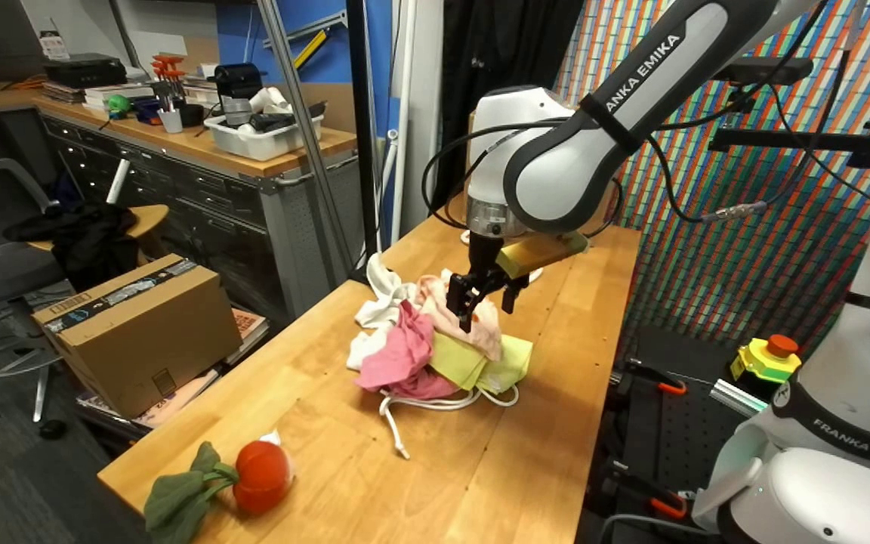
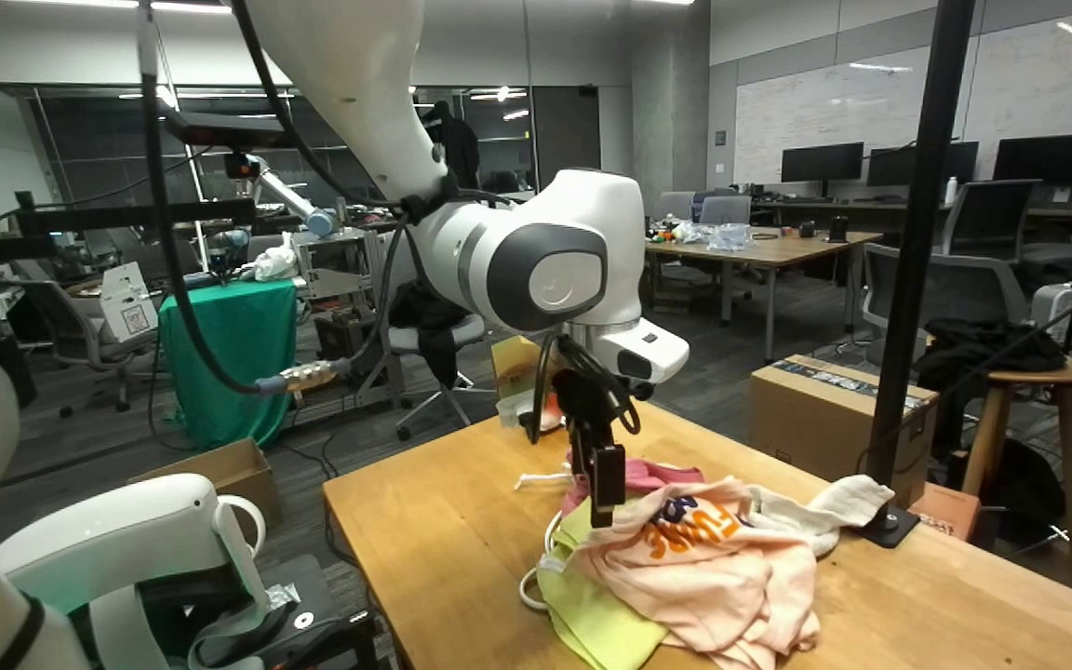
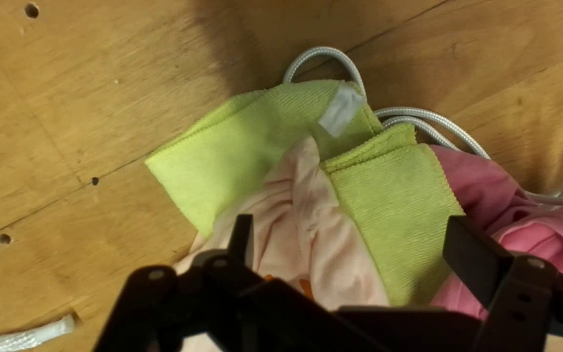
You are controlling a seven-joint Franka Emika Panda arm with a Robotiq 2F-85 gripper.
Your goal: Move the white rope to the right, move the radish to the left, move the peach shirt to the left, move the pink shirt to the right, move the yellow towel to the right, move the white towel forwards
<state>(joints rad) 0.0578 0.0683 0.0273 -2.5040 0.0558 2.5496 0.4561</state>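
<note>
My gripper (image 1: 486,313) is open and empty above the cloth pile; it also shows in an exterior view (image 2: 606,512). In the wrist view its jaws (image 3: 352,232) are wide apart over the peach shirt (image 3: 306,244) and yellow towel (image 3: 394,210). The peach shirt, with printed lettering (image 2: 703,577), lies partly on the yellow towel. The pink shirt (image 1: 405,351) lies crumpled beside them. The white towel (image 1: 386,302) is at the pile's far side. The white rope (image 1: 442,406) loops out from under the pile. The red radish (image 1: 261,477) with green leaves lies at the table's near end.
The wooden table (image 1: 526,461) has a black pole (image 2: 917,233) standing at its edge. A cardboard box (image 1: 144,332) sits beside the table. A yellow block-like item (image 1: 541,253) shows partly behind the wrist. A white cord end (image 3: 42,335) lies at the wrist view's lower left.
</note>
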